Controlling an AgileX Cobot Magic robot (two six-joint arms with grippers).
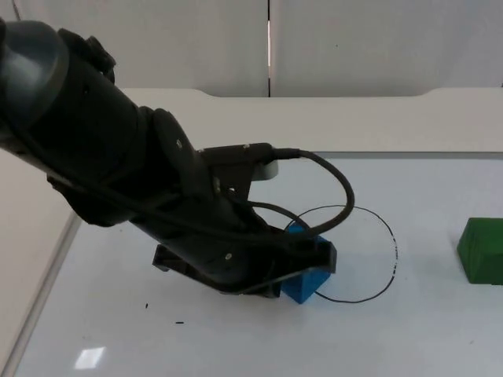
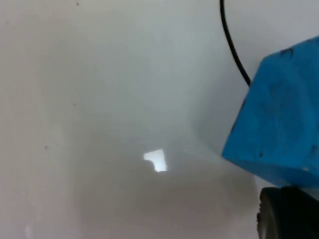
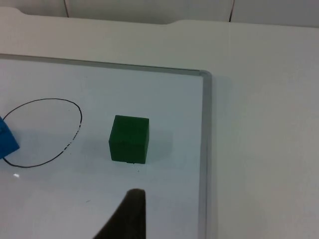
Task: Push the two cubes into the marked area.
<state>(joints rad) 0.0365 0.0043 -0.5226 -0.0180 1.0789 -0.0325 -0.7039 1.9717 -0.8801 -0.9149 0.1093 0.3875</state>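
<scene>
A blue cube (image 1: 308, 283) sits on the left rim of the black drawn circle (image 1: 391, 259), partly inside it. My left gripper (image 1: 292, 258) is low on the table and pressed against the cube's left side, hiding much of it. Up close in the left wrist view, the blue cube (image 2: 279, 124) lies on the circle's line (image 2: 233, 47). A green cube (image 1: 481, 250) stands right of the circle, outside it. In the right wrist view my right gripper (image 3: 127, 219) waits a short way from the green cube (image 3: 129, 139), beside the circle (image 3: 42, 132).
The task objects lie on a whiteboard with a raised metal edge (image 3: 204, 149). Beyond it is the white table (image 1: 354, 118), then the grey partition wall (image 1: 377, 39). The left arm's bulk (image 1: 118, 165) covers the board's left half.
</scene>
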